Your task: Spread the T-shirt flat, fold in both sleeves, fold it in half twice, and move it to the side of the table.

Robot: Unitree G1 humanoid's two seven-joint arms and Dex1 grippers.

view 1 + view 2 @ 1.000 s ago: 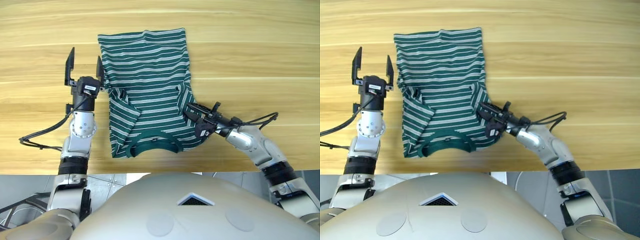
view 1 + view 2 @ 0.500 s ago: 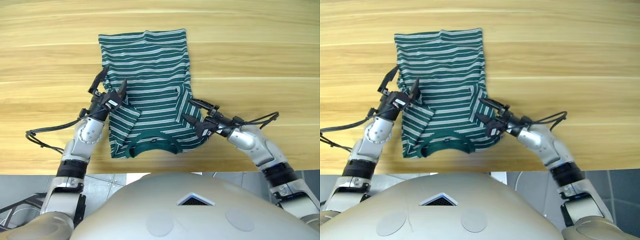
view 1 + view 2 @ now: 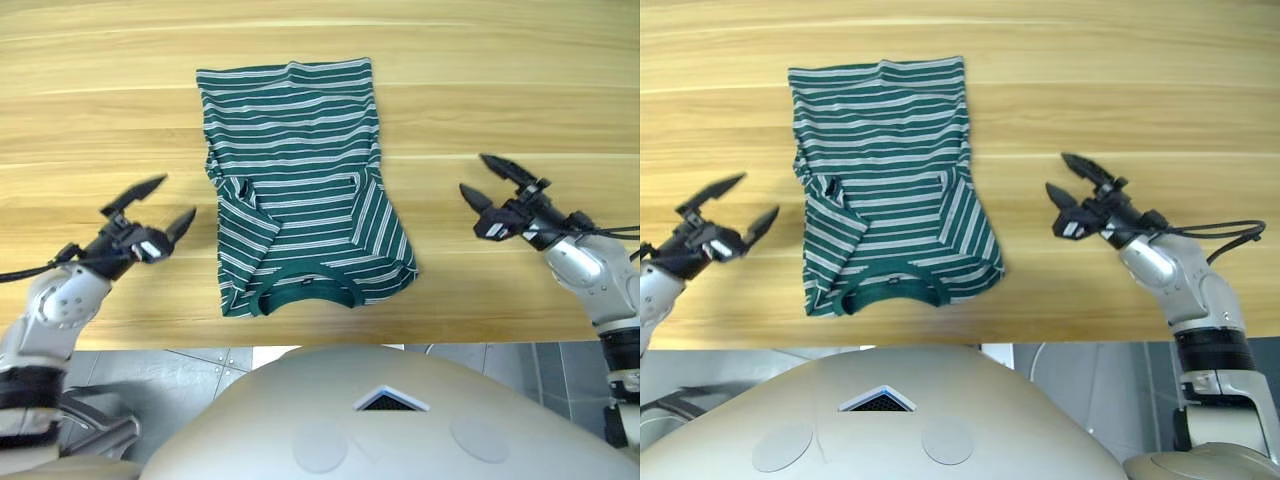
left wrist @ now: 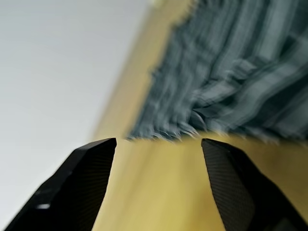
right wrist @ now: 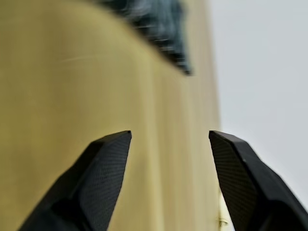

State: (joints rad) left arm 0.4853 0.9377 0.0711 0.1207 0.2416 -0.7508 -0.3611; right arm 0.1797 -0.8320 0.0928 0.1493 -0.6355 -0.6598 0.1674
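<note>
The green T-shirt (image 3: 298, 180) with white stripes lies on the wooden table (image 3: 500, 90), collar toward the near edge, both sleeves folded in over the body. My left gripper (image 3: 160, 207) hangs open over bare wood to the shirt's left, well apart from the cloth. My right gripper (image 3: 480, 182) is open to the shirt's right, also clear of it. The left wrist view has the shirt's edge (image 4: 231, 86) beyond its open fingers (image 4: 91, 183). In the right wrist view a corner of the shirt (image 5: 159, 24) lies far past the open fingers (image 5: 103, 178).
The table's near edge (image 3: 500, 338) runs just below both grippers, with grey floor (image 3: 120, 365) beyond it. Bare wood stretches to both sides of the shirt and behind it. Cables (image 3: 1220, 230) trail from both wrists.
Both grippers have let go of the folded sleeves and pulled outward, left arm to the left, right arm to the right. The shirt stays put with its sleeves folded in.
</note>
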